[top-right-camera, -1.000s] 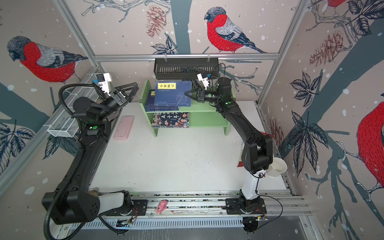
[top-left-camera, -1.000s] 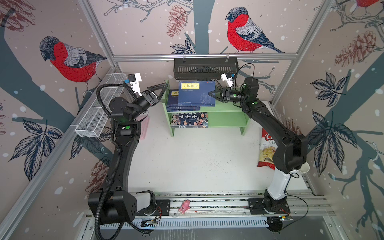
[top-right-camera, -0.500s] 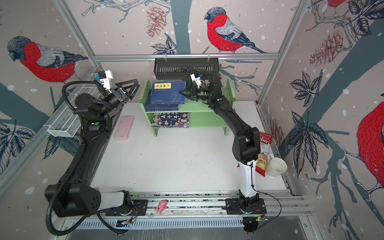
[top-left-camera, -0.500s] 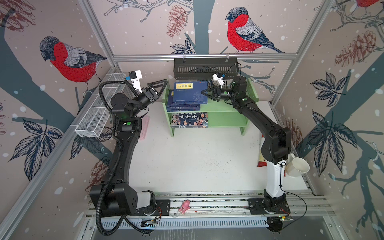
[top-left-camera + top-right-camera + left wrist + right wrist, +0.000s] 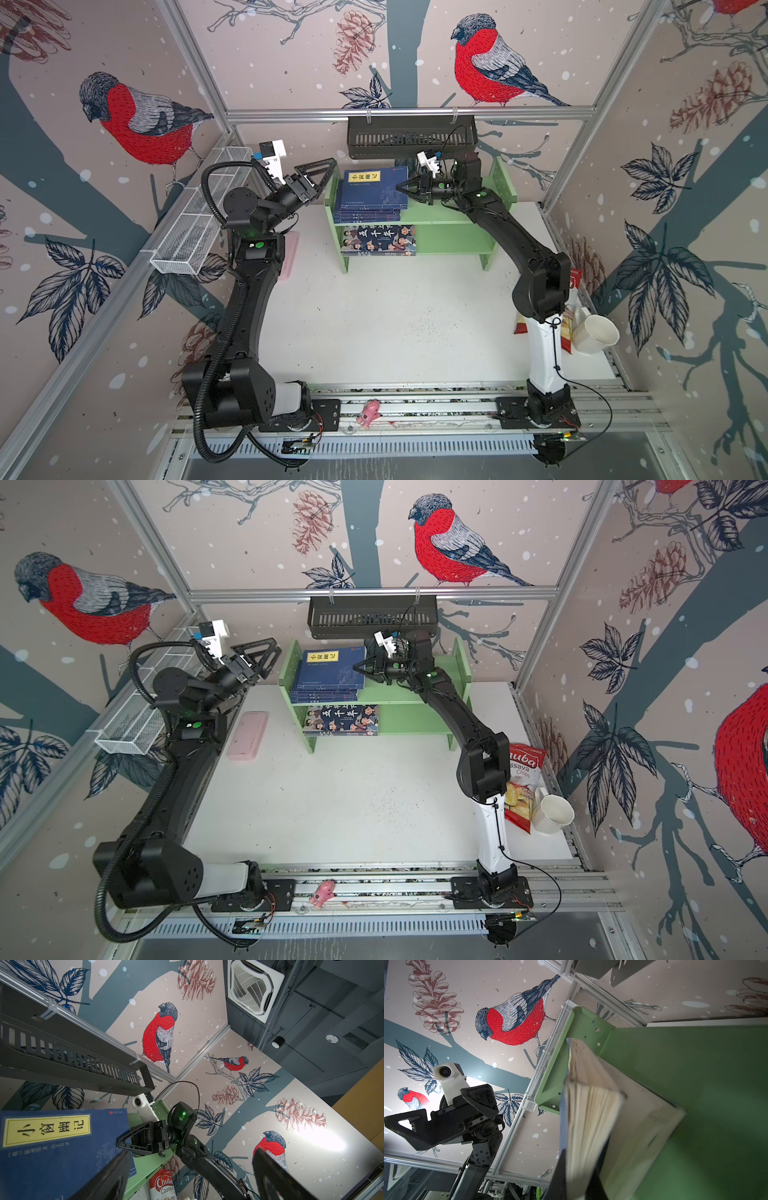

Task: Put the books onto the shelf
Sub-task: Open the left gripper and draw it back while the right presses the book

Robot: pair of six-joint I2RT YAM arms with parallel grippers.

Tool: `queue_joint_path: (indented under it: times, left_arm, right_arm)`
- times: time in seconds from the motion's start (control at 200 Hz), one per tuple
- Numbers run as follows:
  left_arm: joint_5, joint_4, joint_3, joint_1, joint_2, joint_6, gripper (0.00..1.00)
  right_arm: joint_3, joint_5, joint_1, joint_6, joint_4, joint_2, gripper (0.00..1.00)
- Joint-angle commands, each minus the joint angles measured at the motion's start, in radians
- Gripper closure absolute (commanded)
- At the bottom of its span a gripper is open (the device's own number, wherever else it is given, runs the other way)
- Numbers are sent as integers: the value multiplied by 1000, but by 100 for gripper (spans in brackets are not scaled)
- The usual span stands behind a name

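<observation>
The light green shelf [image 5: 449,216] stands at the back of the table. A stack of navy books [image 5: 365,216] lies at the left end of its top tier. The top navy book [image 5: 374,191] carries a yellow label and sits raised above that stack. My right gripper [image 5: 402,188] is shut on this book's right edge. In the right wrist view its pages show between the right gripper's [image 5: 579,1165] fingers. A colourful cartoon book [image 5: 378,240] lies on the lower tier. My left gripper [image 5: 326,176] hangs open and empty just left of the shelf's left panel.
A black slotted basket [image 5: 411,133] hangs on the back rail right above the shelf. A white wire-mesh tray [image 5: 195,220] runs along the left wall. A pink case [image 5: 248,739] lies left of the shelf. A chips bag [image 5: 521,787] and a white mug [image 5: 552,812] stand at the right edge.
My right gripper has moved left along the top tier with the top book, and that book now sits closer to the left panel. The left gripper has shifted only slightly.
</observation>
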Motion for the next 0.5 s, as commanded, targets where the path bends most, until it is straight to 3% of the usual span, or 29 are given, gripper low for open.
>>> queue_joint_path:
  times: [0.0, 0.495]
  left_arm:
    - [22, 70, -2, 0, 2, -22, 8]
    - [25, 99, -16, 0, -2, -50, 8]
  right_arm:
    - [2, 3, 4, -35, -18, -16, 99]
    - [-5, 14, 16, -52, -55, -20, 99]
